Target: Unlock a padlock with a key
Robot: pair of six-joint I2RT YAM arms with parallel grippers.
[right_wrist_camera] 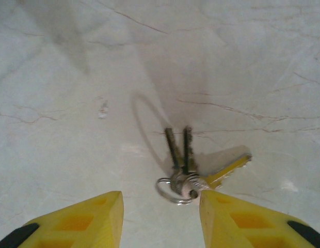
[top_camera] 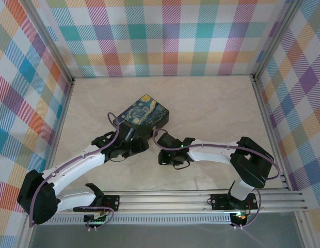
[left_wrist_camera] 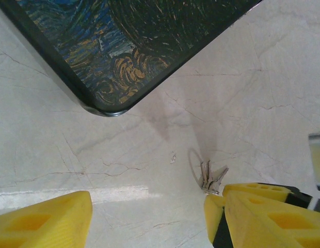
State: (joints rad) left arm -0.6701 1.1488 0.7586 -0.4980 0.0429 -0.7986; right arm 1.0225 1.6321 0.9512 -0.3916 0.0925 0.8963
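Note:
A small bunch of silvery keys point(right_wrist_camera: 186, 155) on a ring point(right_wrist_camera: 173, 190) sits just ahead of my right gripper point(right_wrist_camera: 160, 217). The bunch touches the tip of the right-hand yellow finger point(right_wrist_camera: 237, 217). The jaws stand apart and nothing lies between them. I cannot tell whether the keys rest flat on the table. The same keys point(left_wrist_camera: 210, 178) show in the left wrist view, off to the right of my left gripper point(left_wrist_camera: 149, 219), which is open and empty. Seen from above, my left gripper point(top_camera: 131, 147) and right gripper point(top_camera: 168, 155) are close together near the box. The padlock is out of view.
A black box with a starry-night lid point(top_camera: 144, 114) lies just beyond both grippers; its rounded corner point(left_wrist_camera: 111, 106) is near the left gripper. The pale marble table point(top_camera: 211, 108) is walled by plaid panels, with a metal rail point(top_camera: 165, 199) at the near edge.

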